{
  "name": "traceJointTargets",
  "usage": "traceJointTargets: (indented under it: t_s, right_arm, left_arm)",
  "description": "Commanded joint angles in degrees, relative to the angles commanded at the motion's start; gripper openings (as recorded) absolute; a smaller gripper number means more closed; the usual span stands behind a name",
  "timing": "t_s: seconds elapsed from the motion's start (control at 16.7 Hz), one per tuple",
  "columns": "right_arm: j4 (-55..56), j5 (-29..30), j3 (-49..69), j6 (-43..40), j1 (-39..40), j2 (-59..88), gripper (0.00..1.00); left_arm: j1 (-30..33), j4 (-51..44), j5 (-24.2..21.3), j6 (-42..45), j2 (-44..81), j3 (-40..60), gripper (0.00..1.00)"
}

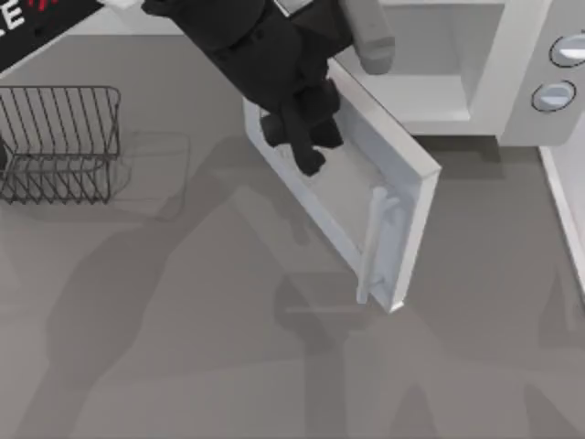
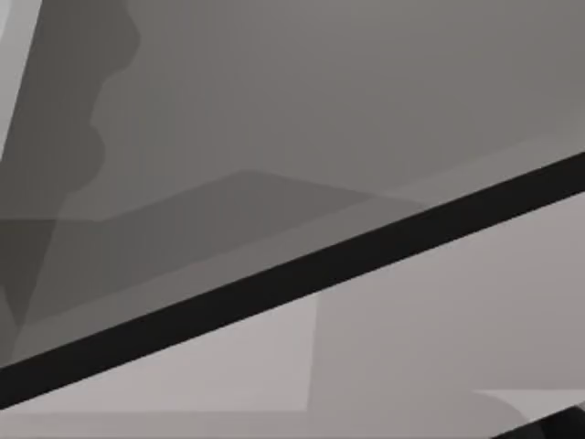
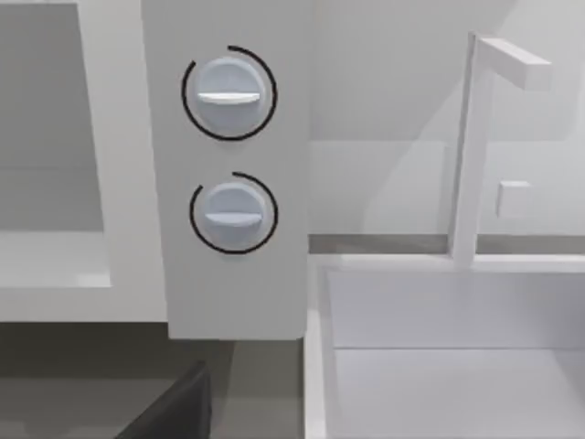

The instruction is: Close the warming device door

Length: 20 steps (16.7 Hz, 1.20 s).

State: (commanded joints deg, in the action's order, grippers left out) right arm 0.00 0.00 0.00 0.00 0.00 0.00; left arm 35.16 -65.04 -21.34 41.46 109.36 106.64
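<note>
Microwave [image 1: 512, 91] stands at the far right of the table [image 1: 228, 366] in the top view, its pale cavity exposed and two round knobs [image 1: 555, 94] on the panel at its right. The door [image 1: 343, 197] hangs open, swung out leftward and toward the near side, with its silver bar handle [image 1: 373, 242] at the free edge nearest the middle of the table. The left gripper [image 1: 309, 151], dark and reaching in from the far left, sits over the outer face of the door close to the hinge end; I cannot tell whether its fingers are spread or together, nor whether they touch the panel. A dark wire rack [image 1: 59, 142] stands well apart at the far left of the table.

The left wrist view gives grey surfaces crossed by a slanting black band [image 2: 302, 279]; what each surface is I cannot tell.

The right wrist view faces the warming device head on: the two knobs [image 3: 228, 96] sit one above the other on the white side panel, with the cavity [image 3: 50, 155] beside them. A white sink basin with a tall faucet [image 3: 475, 146] stands beside the microwave. A dark shape [image 3: 174, 412] enters at the near edge of this picture; the right gripper's state cannot be told.
</note>
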Motion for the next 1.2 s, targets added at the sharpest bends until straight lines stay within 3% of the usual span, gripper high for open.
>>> traceJointTargets:
  t_s: [0.84, 1.2]
  right_arm:
    - [0.0, 0.0, 0.0, 0.0, 0.0, 0.0, 1.0]
    - [0.0, 0.0, 0.0, 0.0, 0.0, 0.0, 1.0]
  left_arm:
    - [2.01, -0.06, 0.91, -2.24, 2.21, 2.99, 0.0]
    - [9.63, 0.62, 8.8, -0.81, 6.55, 3.8, 0.0]
